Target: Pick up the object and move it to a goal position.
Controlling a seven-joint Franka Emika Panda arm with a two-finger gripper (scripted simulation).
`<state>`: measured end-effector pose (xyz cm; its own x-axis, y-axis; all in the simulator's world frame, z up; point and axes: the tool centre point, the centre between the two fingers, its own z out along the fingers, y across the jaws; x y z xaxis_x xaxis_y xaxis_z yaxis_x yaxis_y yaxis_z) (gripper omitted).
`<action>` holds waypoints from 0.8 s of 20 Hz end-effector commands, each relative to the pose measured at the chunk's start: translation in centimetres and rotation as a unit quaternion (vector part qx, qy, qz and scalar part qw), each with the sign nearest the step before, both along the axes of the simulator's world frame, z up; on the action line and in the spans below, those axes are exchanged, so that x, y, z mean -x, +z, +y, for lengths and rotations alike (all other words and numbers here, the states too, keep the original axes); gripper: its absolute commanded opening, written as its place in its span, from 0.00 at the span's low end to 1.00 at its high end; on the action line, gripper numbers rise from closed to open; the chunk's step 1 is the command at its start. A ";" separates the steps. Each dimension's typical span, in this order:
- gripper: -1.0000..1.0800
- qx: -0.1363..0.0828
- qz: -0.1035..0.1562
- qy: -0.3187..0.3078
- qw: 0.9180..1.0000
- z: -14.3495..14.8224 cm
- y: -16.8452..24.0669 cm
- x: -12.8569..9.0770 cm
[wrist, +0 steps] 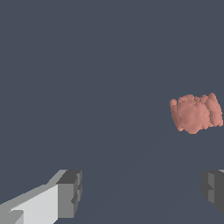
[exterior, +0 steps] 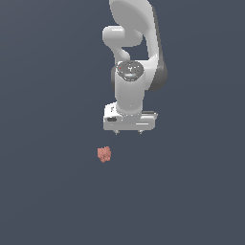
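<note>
While the small, lumpy salmon-pink blob [exterior: 104, 154] [wrist: 196, 113] lies alone on the flat slate-grey surface [exterior: 48, 191], the white robot gripper [exterior: 128, 132] [wrist: 142, 192] hangs above it toward the exterior view's right, jaws spread wide, gripping nothing.

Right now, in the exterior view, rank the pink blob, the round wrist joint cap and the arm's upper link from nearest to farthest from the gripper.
1. Pink blob: below the gripper, toward the view's left.
2. Wrist joint cap: above.
3. Upper link: topmost.
</note>
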<state>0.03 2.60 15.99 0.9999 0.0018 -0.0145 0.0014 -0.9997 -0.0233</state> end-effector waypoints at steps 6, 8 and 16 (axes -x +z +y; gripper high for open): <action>0.96 -0.005 -0.017 0.003 1.000 0.5 1.6 -0.9; 0.96 -0.007 -0.029 0.006 1.000 0.8 2.7 -1.5; 0.96 -0.008 -0.033 0.008 0.999 0.9 3.0 -1.8</action>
